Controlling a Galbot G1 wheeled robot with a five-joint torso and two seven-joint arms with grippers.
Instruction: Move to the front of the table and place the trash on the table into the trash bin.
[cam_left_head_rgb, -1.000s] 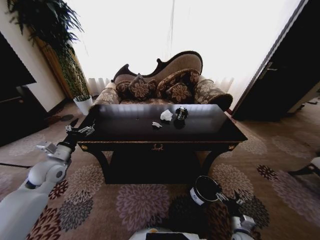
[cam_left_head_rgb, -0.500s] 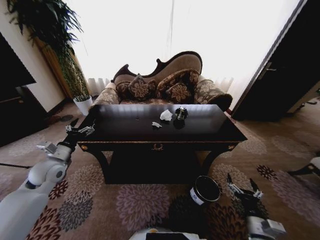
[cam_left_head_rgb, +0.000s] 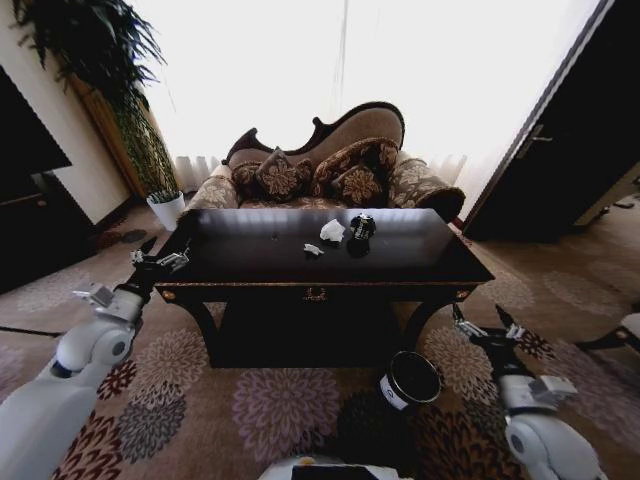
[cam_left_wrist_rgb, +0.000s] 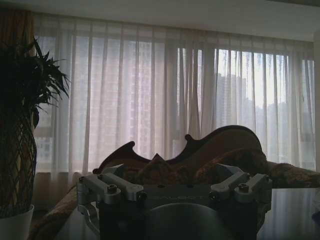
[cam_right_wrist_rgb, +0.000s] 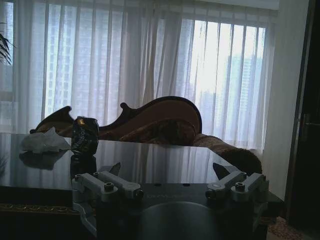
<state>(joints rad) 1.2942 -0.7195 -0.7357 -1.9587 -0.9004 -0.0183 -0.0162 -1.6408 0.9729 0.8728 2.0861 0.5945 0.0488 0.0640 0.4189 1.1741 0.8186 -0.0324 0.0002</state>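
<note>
We face the table; its trash lies at center frame. Our spread left gripper hovers mid-left, our spread right gripper lower right, near the bin.

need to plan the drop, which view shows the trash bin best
The head view: the trash bin stands whole on the patterned carpet in front of the table, its open mouth and white label visible, between the robot's base and the right end effector. The right wrist view looks across the tabletop, the left wrist view toward the sofa.
</note>
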